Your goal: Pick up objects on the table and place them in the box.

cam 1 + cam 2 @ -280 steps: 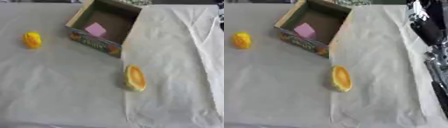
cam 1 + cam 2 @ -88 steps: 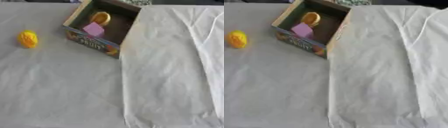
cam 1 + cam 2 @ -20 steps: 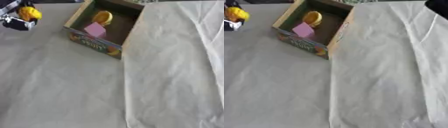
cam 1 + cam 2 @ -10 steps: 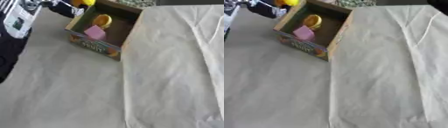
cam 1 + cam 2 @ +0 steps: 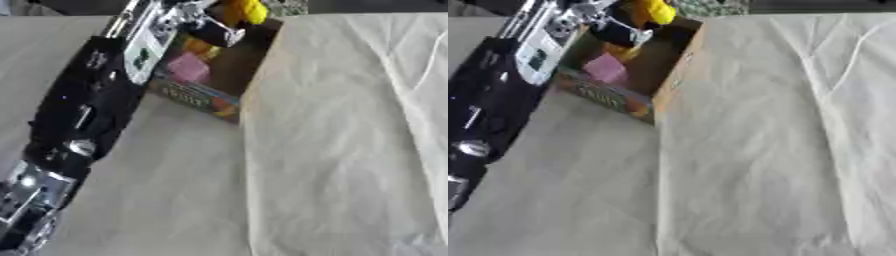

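Note:
An open cardboard box (image 5: 196,98) with a printed front wall stands at the far middle-left of the table. Inside it lies a pink block (image 5: 188,68), and behind that a bit of an orange thing (image 5: 199,48), mostly hidden by my hand. My left arm comes in from the lower left and crosses the box's left side. My left hand (image 5: 206,24) is over the box's far part, its fingers curled round a small yellow object (image 5: 656,10) held above the opening. My right hand does not show.
A pale creased cloth (image 5: 350,130) covers the table, with a fold line running down from the box's right corner. My left forearm (image 5: 83,115) lies over the table's left part. Dark shapes line the far edge.
My left hand has carried the yellow object rightward, from beyond the box's left corner to above its opening. The arm now covers the box's left side.

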